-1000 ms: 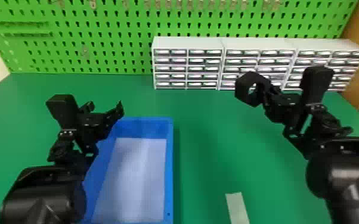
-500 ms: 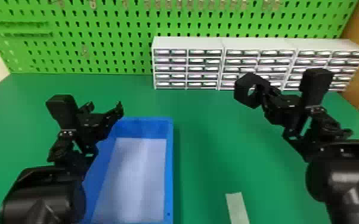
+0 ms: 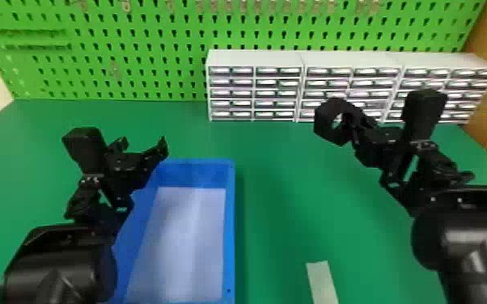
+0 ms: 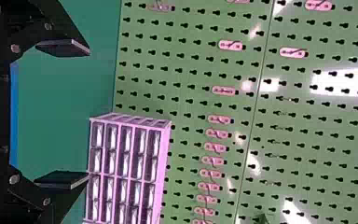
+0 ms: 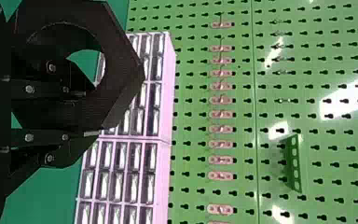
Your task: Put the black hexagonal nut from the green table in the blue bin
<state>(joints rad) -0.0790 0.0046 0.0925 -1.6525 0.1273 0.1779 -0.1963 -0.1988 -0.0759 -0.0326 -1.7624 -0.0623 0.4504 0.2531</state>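
Right of the blue rectangular bin, your right gripper has its jaws closed on the lifted black hexagonal nut; transfer and release remain. Your left gripper is wide open, empty.

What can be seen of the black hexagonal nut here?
The black hexagonal nut is a thick, dark ring with angular outer sides and a large round hole; its dull surface looks like plastic. The right gripper holds it by one side of the ring, one of its jaws in the hole, the other outside. In the head view it is to the right of the blue bin, hole visible, overlapping the white drawer units.
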